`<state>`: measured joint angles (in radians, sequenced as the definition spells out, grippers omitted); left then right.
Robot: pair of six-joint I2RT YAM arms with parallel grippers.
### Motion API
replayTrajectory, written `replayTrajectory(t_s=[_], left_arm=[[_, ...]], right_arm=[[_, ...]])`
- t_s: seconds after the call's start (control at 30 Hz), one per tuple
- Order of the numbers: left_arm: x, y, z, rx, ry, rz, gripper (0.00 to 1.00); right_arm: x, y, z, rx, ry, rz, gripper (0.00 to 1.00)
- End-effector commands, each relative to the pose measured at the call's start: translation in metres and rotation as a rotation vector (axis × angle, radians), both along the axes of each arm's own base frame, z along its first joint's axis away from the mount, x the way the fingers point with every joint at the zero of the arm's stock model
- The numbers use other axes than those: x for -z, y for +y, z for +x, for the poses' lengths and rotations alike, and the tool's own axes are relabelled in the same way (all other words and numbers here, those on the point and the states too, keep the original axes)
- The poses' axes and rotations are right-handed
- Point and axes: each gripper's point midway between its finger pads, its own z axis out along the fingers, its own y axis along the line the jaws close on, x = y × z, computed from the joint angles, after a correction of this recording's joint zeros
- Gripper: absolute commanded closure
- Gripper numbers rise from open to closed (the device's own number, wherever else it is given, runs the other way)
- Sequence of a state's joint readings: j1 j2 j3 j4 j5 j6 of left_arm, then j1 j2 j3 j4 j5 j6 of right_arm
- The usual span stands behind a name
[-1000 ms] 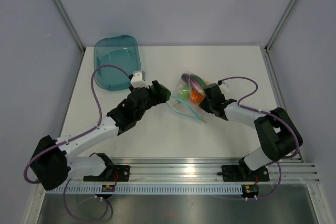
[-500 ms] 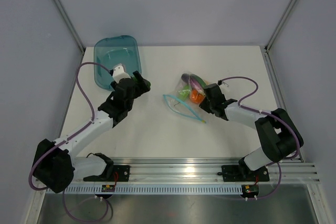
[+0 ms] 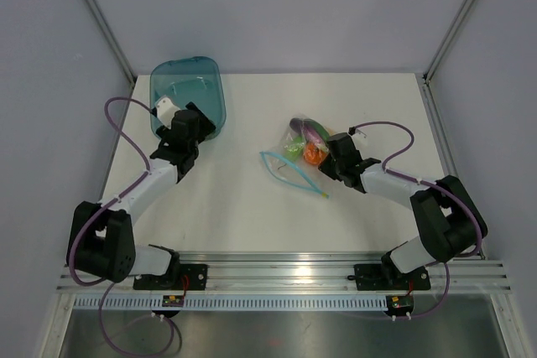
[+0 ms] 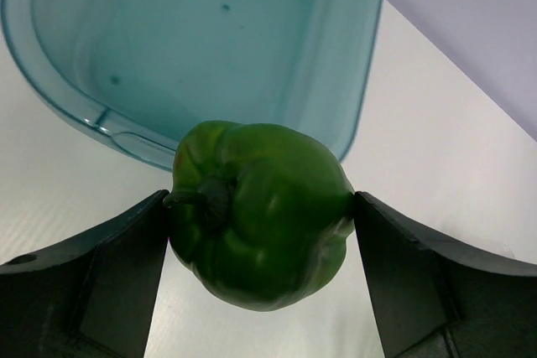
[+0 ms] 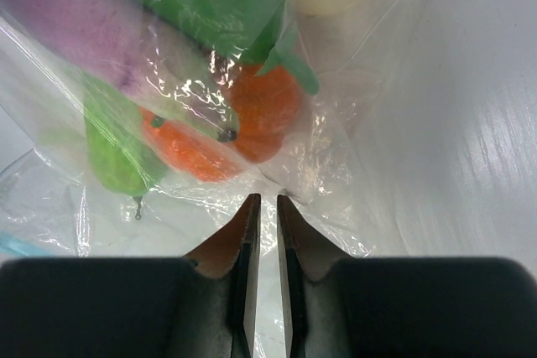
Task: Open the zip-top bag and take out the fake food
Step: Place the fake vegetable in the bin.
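Bag: zip-top bag (image 3: 298,155) lies just toward 3 o'clock of the worktop (image 3: 252,207) centre; its zip strip (image 3: 281,170) looks parted into a loop.
Removed: green pepper (image 4: 260,207) only.
Left inside: tomato (image 5: 252,123), eggplant (image 5: 75,14), pod (image 5: 117,157), a pale piece.
Left tool (image 3: 191,120): spread wide, clamping the pepper by its sides.
Left arm: stretched toward 10 o'clock, the tool at the teal tub (image 3: 186,81) near rim.
Right tool (image 5: 267,232): pressed nearly together, pinching bag film.
Right arm: folded, low, at the bag's 3 o'clock side.
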<state>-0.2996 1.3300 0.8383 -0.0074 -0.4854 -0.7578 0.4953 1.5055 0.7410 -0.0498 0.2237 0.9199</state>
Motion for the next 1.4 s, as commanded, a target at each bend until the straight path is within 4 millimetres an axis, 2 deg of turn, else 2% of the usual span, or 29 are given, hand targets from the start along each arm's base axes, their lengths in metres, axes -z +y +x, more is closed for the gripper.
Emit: replayTrajectory(t_s=[0.0, 0.03, 0.23, 0.27, 0.37, 0.4, 0.5, 0.53, 0.6, 0.77, 0.9, 1.0, 1.23, 1.27, 1.37], left_arm=[[-0.025, 0.019, 0.026, -0.079, -0.098, -0.063, 0.67], [-0.021, 0.02, 0.031, -0.082, -0.095, -0.079, 0.7], [-0.035, 0.02, 0.057, -0.089, -0.133, -0.113, 0.7], [-0.026, 0.02, 0.061, -0.095, -0.113, -0.108, 0.7], [-0.026, 0.019, 0.074, -0.103, -0.104, -0.111, 0.7], [-0.017, 0.018, 0.079, -0.103, -0.086, -0.105, 0.7], [-0.021, 0.02, 0.093, -0.111, -0.096, -0.098, 0.7], [-0.012, 0.022, 0.096, -0.116, -0.07, -0.089, 0.71], [-0.012, 0.027, 0.103, -0.125, -0.073, -0.091, 0.7], [0.012, 0.031, 0.113, -0.127, -0.037, -0.132, 0.68], [0.023, 0.031, 0.12, -0.117, -0.005, -0.178, 0.65], [0.023, 0.034, 0.122, -0.125, -0.002, -0.169, 0.53], [0.023, 0.034, 0.125, -0.122, 0.001, -0.165, 0.37], [0.024, 0.034, 0.125, -0.124, 0.003, -0.163, 0.31], [0.023, 0.038, 0.123, -0.14, 0.001, -0.151, 0.23]], right_arm=[[-0.017, 0.002, 0.008, 0.003, -0.053, 0.011, 0.8], [-0.016, 0.003, 0.008, 0.0, -0.053, 0.012, 0.8], [-0.017, 0.006, 0.009, -0.005, -0.052, 0.024, 0.81], [-0.016, 0.007, 0.008, -0.01, -0.048, 0.025, 0.81], [-0.016, 0.009, 0.009, -0.014, -0.047, 0.038, 0.81], [-0.016, 0.01, 0.008, -0.017, -0.046, 0.041, 0.81], [-0.016, 0.012, 0.008, -0.022, -0.045, 0.054, 0.81], [-0.015, 0.013, 0.006, -0.027, -0.04, 0.057, 0.81], [-0.014, 0.014, 0.006, -0.03, -0.037, 0.059, 0.81], [-0.018, 0.014, 0.006, -0.032, -0.045, 0.067, 0.81], [-0.021, 0.014, 0.005, -0.032, -0.052, 0.071, 0.8], [-0.022, 0.014, 0.005, -0.032, -0.055, 0.074, 0.8], [-0.024, 0.014, 0.004, -0.037, -0.057, 0.076, 0.8], [-0.024, 0.015, 0.004, -0.037, -0.058, 0.078, 0.8], [-0.024, 0.015, 0.003, -0.037, -0.058, 0.078, 0.8]])
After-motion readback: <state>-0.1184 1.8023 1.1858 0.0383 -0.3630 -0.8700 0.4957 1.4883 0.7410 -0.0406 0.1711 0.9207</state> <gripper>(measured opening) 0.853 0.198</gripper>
